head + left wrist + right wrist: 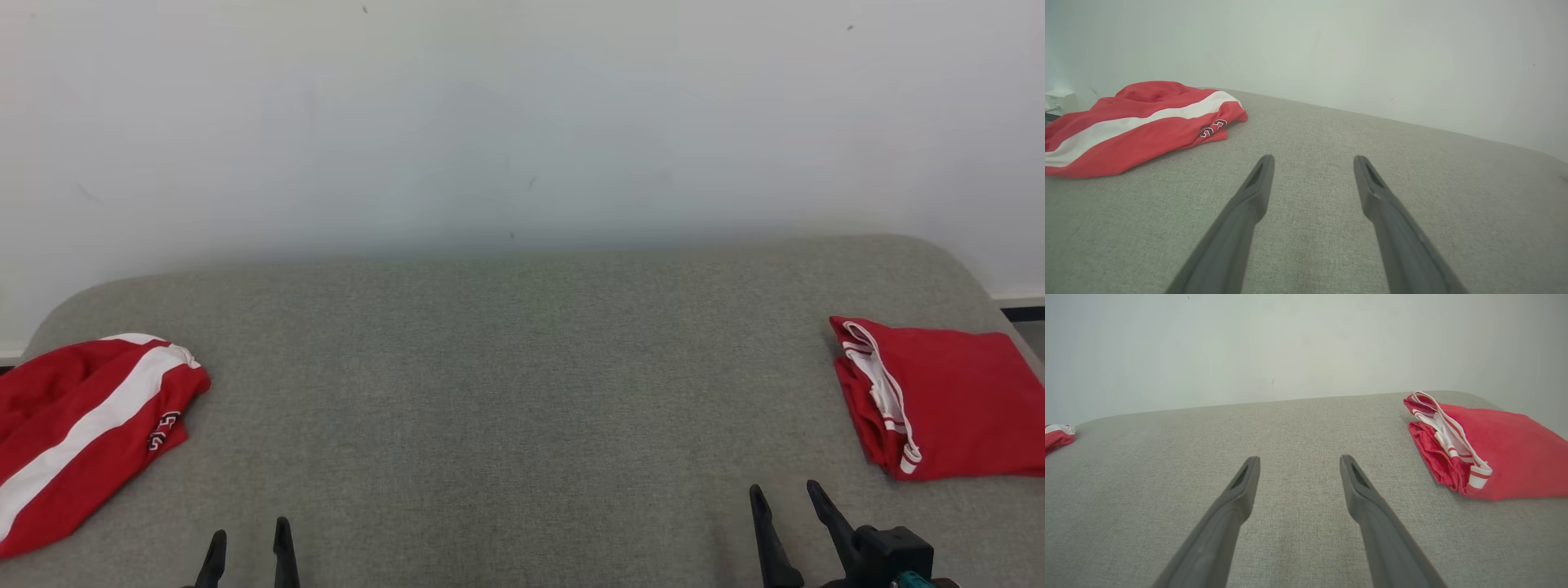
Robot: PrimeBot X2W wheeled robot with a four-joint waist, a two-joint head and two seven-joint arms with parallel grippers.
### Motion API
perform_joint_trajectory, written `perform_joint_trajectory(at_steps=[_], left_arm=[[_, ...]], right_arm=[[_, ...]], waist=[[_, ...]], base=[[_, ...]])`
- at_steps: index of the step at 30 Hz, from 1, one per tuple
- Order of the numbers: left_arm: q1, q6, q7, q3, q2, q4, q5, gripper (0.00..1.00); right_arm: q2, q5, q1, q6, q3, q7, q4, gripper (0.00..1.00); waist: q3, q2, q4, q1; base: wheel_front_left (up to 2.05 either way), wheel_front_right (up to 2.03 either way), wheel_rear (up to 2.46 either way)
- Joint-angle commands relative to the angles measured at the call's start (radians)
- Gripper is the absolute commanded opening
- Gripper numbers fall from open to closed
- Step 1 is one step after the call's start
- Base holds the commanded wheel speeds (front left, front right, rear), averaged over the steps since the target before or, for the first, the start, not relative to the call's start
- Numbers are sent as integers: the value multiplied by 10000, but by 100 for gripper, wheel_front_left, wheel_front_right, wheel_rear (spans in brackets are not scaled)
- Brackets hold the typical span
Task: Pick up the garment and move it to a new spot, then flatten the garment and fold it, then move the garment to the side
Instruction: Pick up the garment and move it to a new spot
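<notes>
Head view: a crumpled red garment [82, 425] with a white stripe lies at the left edge of the grey table [522, 367], partly cut off by the frame. A folded red garment [947, 400] sits at the right edge. The left gripper [250, 529] at the lower left and the right gripper [784, 487] at the lower right both have their fingers spread and hold nothing. The crumpled piece is probably the one to pick up. The first risk is choosing wrongly, because the right gripper is near the folded piece and could undo it.

Left wrist view: the left gripper [1313, 158] points at bare table with its fingers wide apart. The crumpled garment [1139, 126] is off to the upper left, apart from the fingers. A straight reach forward would close on nothing. A pinch on the top fold alone could lift one layer, let the rest drag, or pull it off the table edge.

Right wrist view: the right gripper [1299, 458] has its fingers spread over empty table. The folded garment [1502, 457] is at the right, with its striped edge turned toward the fingers, so a sideways sweep could snag it. A corner of the crumpled garment [1057, 435] shows at the far left, well apart from this arm, so a two-handed lift would need a long cross reach.
</notes>
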Motion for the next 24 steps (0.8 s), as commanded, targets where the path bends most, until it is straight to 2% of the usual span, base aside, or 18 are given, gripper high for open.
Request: perform_joint_trajectory(at_steps=[1,8,15,24], left_arm=[[-45,18,-3,20,7,-24,-22,100],[0,-49,-3,130,48,69,65,100],[-152,-242,-3,308,345,161,210,100],[39,-171,-3,650,643,120,192,100]], right_arm=[[37,16,-6,-27,10,-30,-1,100],[86,60,57,-27,133,-55,78,100],[174,166,12,-27,182,-132,153,100],[285,384,-99,-27,564,-227,363,100]], waist=[[23,0,209,0],[-7,0,1354,0],[-140,0,2876,0],[-253,0,4406,0]], base=[[0,0,0],[0,0,0],[0,0,0],[0,0,0]])
